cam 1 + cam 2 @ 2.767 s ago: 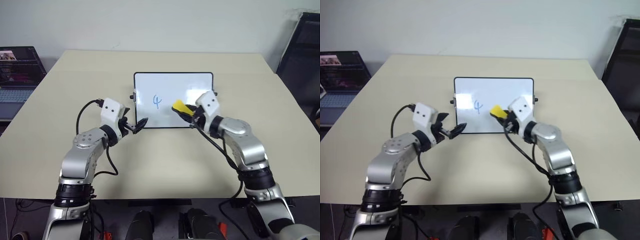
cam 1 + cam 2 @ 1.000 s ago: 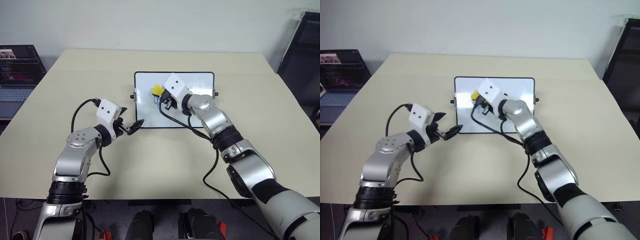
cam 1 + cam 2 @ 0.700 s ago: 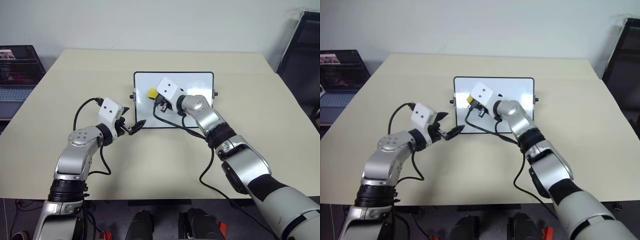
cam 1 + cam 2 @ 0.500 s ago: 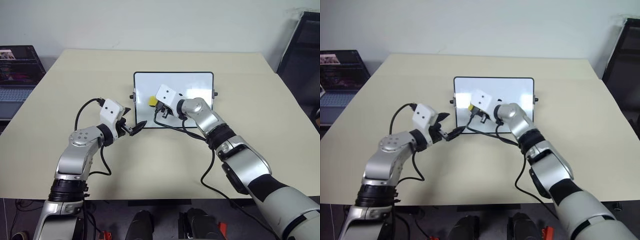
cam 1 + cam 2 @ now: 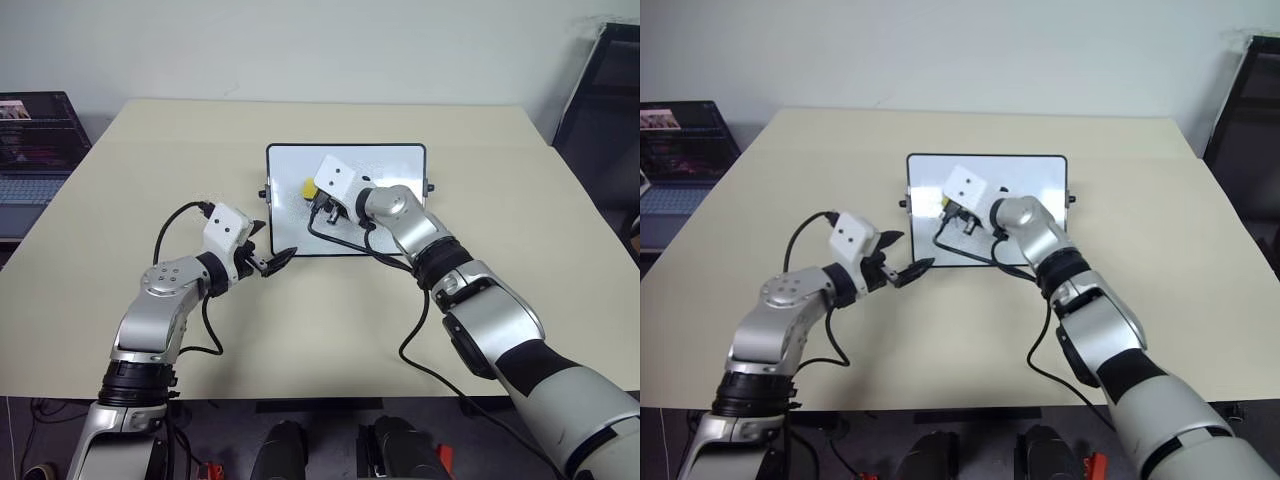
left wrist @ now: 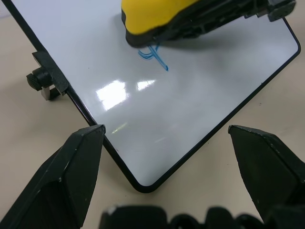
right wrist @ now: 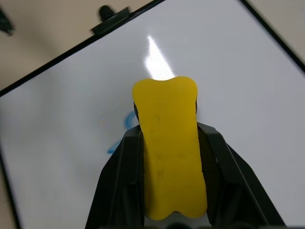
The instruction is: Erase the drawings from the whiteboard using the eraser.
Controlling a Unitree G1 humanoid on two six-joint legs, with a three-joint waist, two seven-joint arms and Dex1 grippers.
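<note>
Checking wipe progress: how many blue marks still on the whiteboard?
1: a blue scribble on the whiteboard, peeking out from under the eraser held by the right gripper. More may be hidden under it.

Drawings (image 6: 153, 56) partly covered by eraser (image 6: 155, 18); only a blue loop and tail visible, characters unreadable. Eraser's dark underside mostly hidden against whiteboard (image 6: 200, 81). Whiteboard's far and right portions cut off in left wrist view; middle part screened by right gripper (image 5: 318, 200) in the head views. Laptop (image 5: 35, 150) at far left cropped by frame edge, screen content too small to tell.
</note>
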